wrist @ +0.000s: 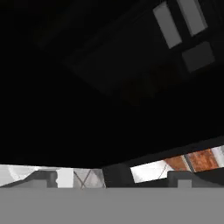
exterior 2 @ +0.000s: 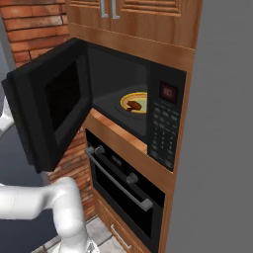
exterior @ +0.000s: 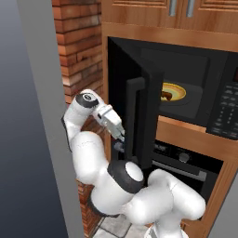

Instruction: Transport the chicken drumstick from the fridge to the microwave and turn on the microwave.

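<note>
Chicken drumstick (exterior 2: 133,105): lies on a yellow-rimmed plate (exterior 2: 124,100) inside the open microwave (exterior 2: 168,118), already delivered; its long axis runs roughly across the plate in the right base view.
Microwave door (exterior: 139,123): swung wide on its left hinge, standing nearly edge-on in the left base view, with its dark inner face toward the cavity.
Tool (exterior: 120,135): just behind the outer face of the open door, near its lower part; fingers spread wide, pinching nothing. The hand view looks straight onto the dark door panel.
Key relation: the door stands between the tool and the drumstick; the cavity lies beyond it to the robot's right. By judgement, the coming move is to push the door shut from its outer side, sweeping toward the cavity.
Keypad (exterior 2: 163,131): on the microwave's right side, under a red display (exterior 2: 168,92); well apart from the tool, and to be reached only after the door is closed.
Task stage: transport appears done; closing the door and starting the microwave remain.
Surroundings: black oven (exterior 2: 123,190) with bar handle below the microwave, wooden cabinets (exterior 2: 143,20) above, a brick wall (exterior: 79,51) to the left and a tiled floor (exterior: 114,227).
</note>
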Controlling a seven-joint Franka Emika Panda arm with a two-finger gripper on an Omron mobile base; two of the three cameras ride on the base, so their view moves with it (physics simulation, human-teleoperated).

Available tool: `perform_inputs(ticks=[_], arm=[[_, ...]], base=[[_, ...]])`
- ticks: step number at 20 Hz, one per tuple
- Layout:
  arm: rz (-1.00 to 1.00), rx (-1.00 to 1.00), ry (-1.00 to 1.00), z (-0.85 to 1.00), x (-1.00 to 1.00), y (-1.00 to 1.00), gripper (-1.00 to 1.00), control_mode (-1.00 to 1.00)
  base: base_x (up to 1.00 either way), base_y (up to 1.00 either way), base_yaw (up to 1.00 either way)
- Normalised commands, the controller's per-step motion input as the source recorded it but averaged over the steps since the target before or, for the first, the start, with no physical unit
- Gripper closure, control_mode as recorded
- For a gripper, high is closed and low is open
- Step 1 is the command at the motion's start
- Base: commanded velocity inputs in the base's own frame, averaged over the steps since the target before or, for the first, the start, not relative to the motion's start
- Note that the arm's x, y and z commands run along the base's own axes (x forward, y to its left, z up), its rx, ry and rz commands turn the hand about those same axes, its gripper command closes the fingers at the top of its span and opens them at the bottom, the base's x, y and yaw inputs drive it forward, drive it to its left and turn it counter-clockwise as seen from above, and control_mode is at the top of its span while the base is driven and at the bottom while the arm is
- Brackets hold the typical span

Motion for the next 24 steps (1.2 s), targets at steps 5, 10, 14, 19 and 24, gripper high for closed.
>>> perform_inputs(ticks=[5, 10, 14, 19, 24], arm=[[0.20, 0.09, 0.02, -0.16, 0.99, -1.00, -1.00, -1.00], [0.32, 0.16, 0.09, 0.06, 0.31, -0.99, -1.00, -1.00], [0.61, 0.01, 0.13, 0.00, 0.00, -0.61, -1.00, -1.00], [0.85, 0.00, 0.03, -0.05, 0.00, -0.29, -1.00, -1.00], [0.98, 0.01, 0.10, -0.30, 0.00, 0.00, -1.00, -1.00]], base=[[0.00, 0.00, 0.00], [0.00, 0.00, 0.00], [0.00, 0.00, 0.00], [0.00, 0.00, 0.00], [0.00, 0.00, 0.00]])
